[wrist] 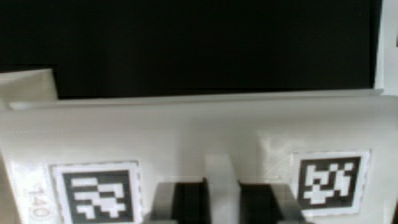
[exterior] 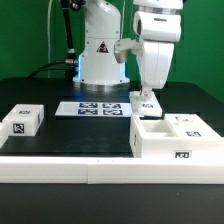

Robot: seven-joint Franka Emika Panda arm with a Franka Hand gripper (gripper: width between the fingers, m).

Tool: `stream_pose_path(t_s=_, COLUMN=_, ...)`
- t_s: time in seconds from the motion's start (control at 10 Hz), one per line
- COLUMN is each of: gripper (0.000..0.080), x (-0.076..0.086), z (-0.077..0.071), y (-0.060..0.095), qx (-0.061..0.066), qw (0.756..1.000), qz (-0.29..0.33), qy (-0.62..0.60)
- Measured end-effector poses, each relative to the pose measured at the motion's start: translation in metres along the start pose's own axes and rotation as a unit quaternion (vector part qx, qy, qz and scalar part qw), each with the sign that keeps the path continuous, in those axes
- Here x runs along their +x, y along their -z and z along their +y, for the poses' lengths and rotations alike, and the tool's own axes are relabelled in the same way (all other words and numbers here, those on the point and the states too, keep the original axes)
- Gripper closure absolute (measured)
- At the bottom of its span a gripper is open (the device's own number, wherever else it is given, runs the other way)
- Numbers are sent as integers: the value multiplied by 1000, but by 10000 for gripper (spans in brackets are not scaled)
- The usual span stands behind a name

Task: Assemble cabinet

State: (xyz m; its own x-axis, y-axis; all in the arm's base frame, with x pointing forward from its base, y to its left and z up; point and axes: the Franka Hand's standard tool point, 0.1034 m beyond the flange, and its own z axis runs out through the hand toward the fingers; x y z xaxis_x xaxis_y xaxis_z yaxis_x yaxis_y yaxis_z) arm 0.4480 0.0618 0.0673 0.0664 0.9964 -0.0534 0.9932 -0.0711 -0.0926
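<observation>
The cabinet body (exterior: 160,138) is an open white box with a tag on its front, at the exterior view's right. My gripper (exterior: 145,100) hangs over its rear left corner. In the wrist view my two dark fingers (wrist: 180,204) stand close together with a narrow white strip between them. They appear shut on a white tagged panel (wrist: 196,135), which has one tag on each side of the fingers. I cannot tell whether this panel is a wall of the body or a loose part. A second tagged white panel (exterior: 192,126) covers the right part of the body.
A small white tagged part (exterior: 22,121) lies at the exterior view's left. The marker board (exterior: 95,108) lies in front of the white robot base (exterior: 100,60). A long white rail (exterior: 80,165) runs along the table's front edge.
</observation>
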Motion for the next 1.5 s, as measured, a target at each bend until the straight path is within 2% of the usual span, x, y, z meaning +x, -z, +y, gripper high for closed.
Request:
stream_pose_path(t_s=0.6, gripper=731, x=2, z=5, y=-2, qx=0, qw=1000, qz=2, qy=-1)
stream_pose_path(t_s=1.0, gripper=731, x=2, z=5, y=-5, qx=9, qw=1000, qz=0, qy=-1)
stream_pose_path(t_s=1.5, gripper=731, x=1, z=5, y=-5, qx=7, qw=1000, qz=0, qy=0)
